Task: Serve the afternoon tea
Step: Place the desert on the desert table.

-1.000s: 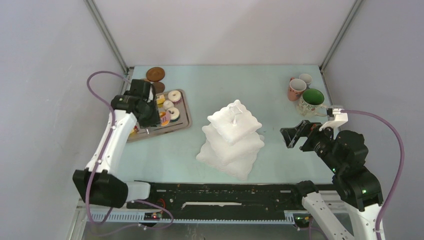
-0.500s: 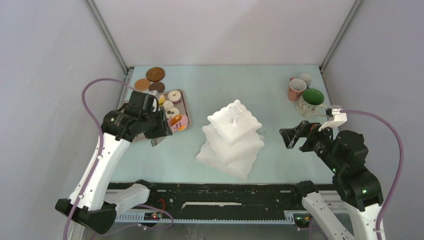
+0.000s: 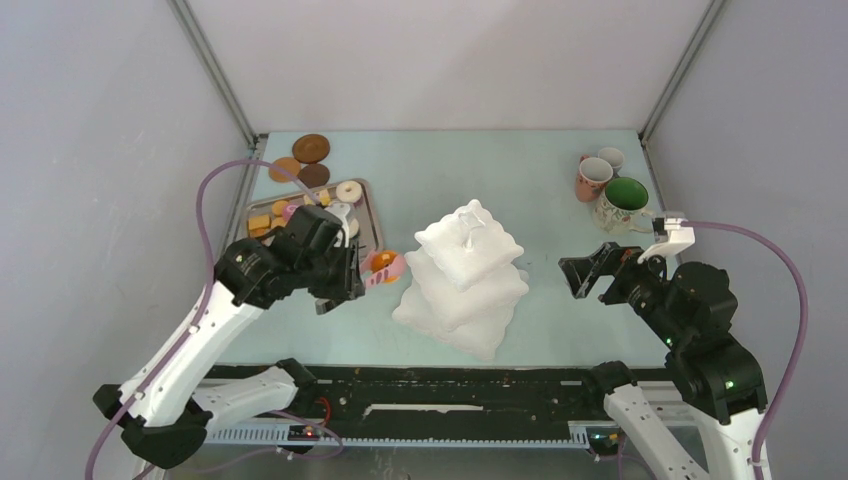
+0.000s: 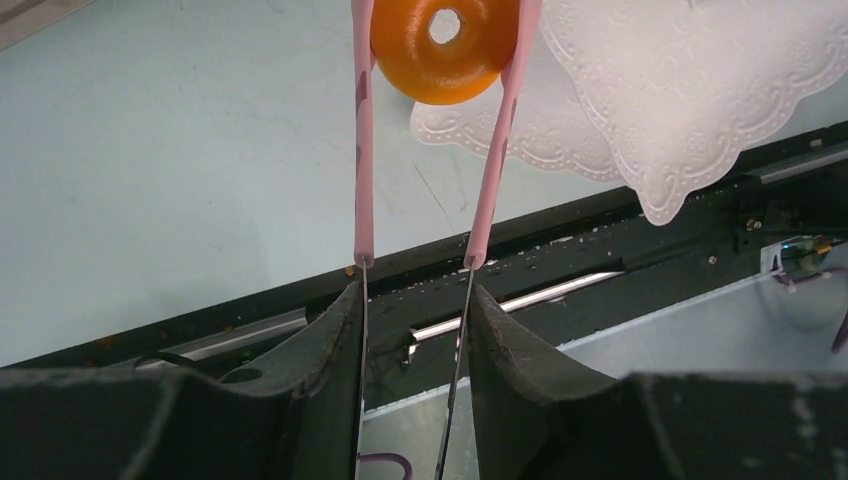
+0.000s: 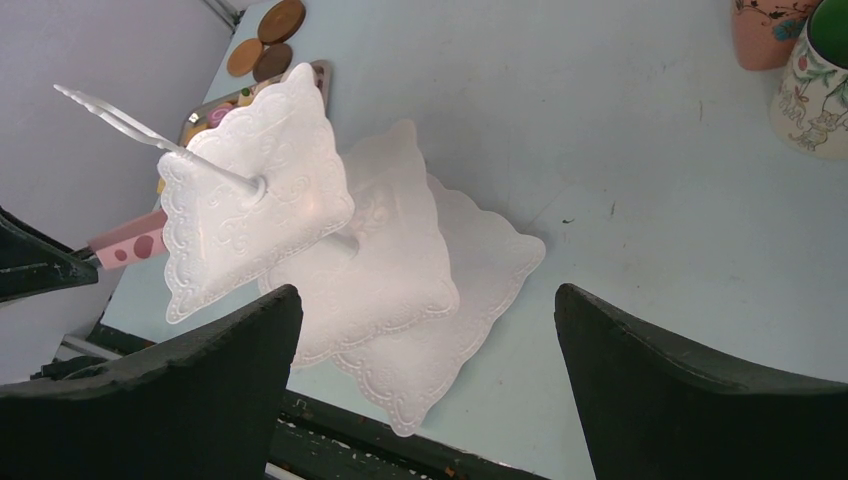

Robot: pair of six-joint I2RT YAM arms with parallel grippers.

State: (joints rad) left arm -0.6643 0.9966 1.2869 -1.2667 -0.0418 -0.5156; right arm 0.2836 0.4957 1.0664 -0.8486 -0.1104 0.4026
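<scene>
The white three-tier stand point(image 3: 468, 280) sits mid-table and also shows in the right wrist view point(image 5: 300, 190). My left gripper point(image 3: 345, 282) is shut on the metal handles of the pink tongs point(image 4: 362, 150). The tongs pinch an orange ring biscuit point(image 4: 420, 60), which hangs just left of the stand's lower tiers point(image 4: 690, 90). My right gripper point(image 3: 585, 272) is open and empty, hovering right of the stand point(image 5: 425, 290). At the back right stand a pink mug point(image 3: 592, 178), a small pale mug point(image 3: 611, 158) and a green-inside mug point(image 3: 625, 203). Brown coasters point(image 3: 311, 148) lie back left.
The grey metal tray point(image 3: 368, 225) at the left holds a donut point(image 3: 349, 191) and yellow cakes point(image 3: 260, 222). The black rail point(image 3: 450, 385) runs along the near table edge. Grey walls close in both sides.
My left arm has swung from over the tray rightward and nearer to the stand, carrying the orange ring in the tongs. The right arm has stayed put.
</scene>
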